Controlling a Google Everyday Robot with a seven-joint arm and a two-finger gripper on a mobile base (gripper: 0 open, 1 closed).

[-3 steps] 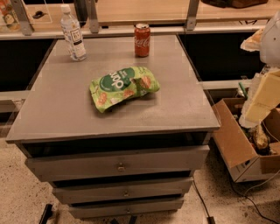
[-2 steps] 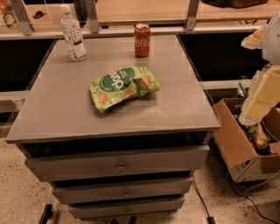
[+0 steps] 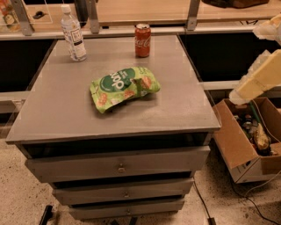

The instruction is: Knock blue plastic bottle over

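Observation:
The blue plastic bottle (image 3: 73, 34) is a small clear bottle with a white cap and a white label. It stands upright at the far left corner of the grey cabinet top (image 3: 61, 110). My cream-coloured arm (image 3: 258, 80) comes in at the right edge, off the cabinet's right side. The gripper (image 3: 268, 30) is at the upper right edge of the view, far to the right of the bottle and touching nothing.
A red cola can (image 3: 142, 40) stands upright at the far middle of the top. A green snack bag (image 3: 124, 86) lies in the centre. An open cardboard box (image 3: 246, 136) with clutter sits on the floor at the right. A railing and shelf (image 3: 145, 13) run behind the cabinet.

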